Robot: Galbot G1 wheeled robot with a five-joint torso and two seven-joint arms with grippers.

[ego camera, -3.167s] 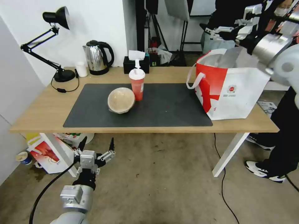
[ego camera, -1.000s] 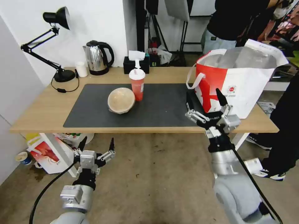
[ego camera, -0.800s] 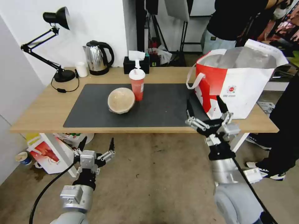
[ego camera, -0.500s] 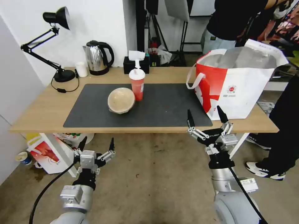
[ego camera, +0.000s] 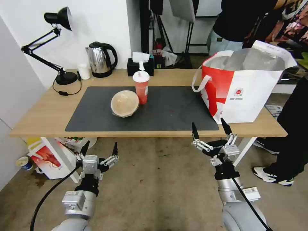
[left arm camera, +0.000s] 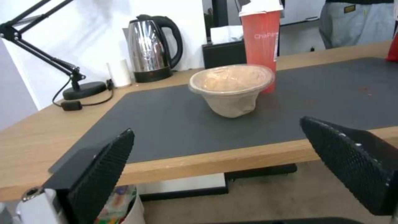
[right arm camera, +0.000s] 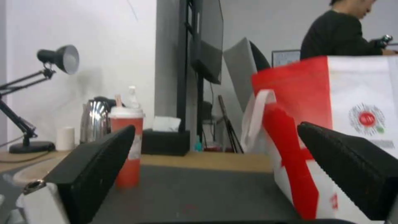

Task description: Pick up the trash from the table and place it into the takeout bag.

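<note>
Trash is sitting on the dark grey mat (ego camera: 154, 109) of the surface (ego camera: 41, 112): a beige paper bowl (ego camera: 124, 103), upright, is sitting just beside a red drink cup (ego camera: 141, 87) that is standing upright with its white lid on. On the cup's side, in the left wrist view, pale letters are reading "Cha" and then becoming too blurred to read. The takeout bag (ego camera: 243, 93) is standing open at the right end of the surface, showing a small round red logo whose text I cannot read. Both arms are hanging low in front of the surface edge, pointing forward. The left pincer (ego camera: 98, 149) is waiting in front of the left part with fingers spread wide and empty. The right pincer (ego camera: 209, 127) is hovering just in front of the edge near the bag, also wide open and holding nothing.
</note>
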